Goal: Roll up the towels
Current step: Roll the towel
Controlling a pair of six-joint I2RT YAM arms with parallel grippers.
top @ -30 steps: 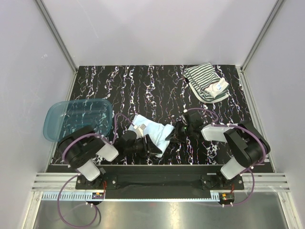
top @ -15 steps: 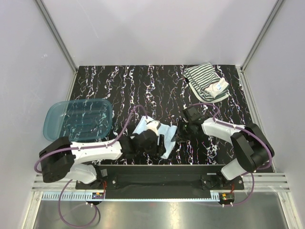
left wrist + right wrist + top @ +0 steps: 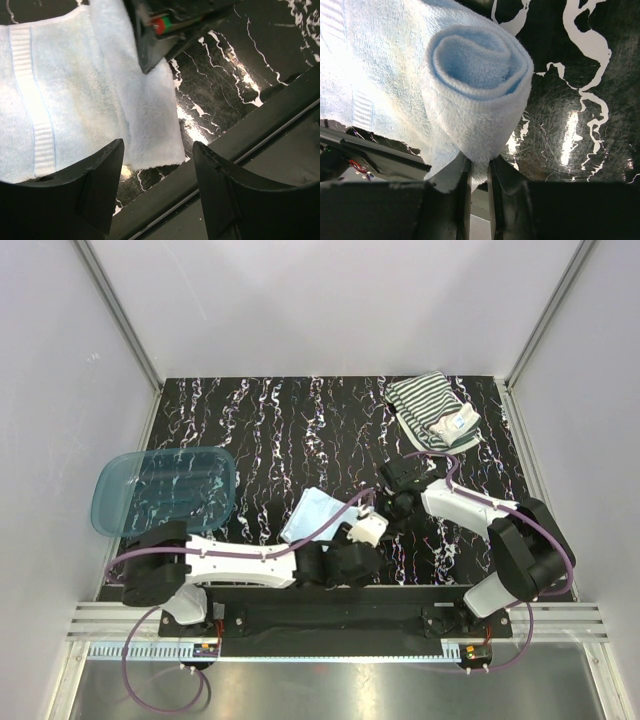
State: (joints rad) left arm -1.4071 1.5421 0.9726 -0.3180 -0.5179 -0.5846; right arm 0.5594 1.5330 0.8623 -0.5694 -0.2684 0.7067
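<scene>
Mid-roll of light blue towel, coil pinched in right gripper, left gripper spread above flat tail; next, presumably, winding on along it.

No legible text, label or number anywhere

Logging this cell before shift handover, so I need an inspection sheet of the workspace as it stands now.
Surface: black white-veined marble-pattern table.
Job's things: light blue terry towel, partly rolled at one end; dark-and-white striped towel, lying unrolled at the far right corner.
Clutter: translucent blue plastic tub at the left edge.
Grippers: left gripper open above that light blue towel's flat corner, holding nothing; right gripper pinching its rolled end.
Cables: purple cables looped along both arms.
Surroundings: white enclosure walls.
</scene>
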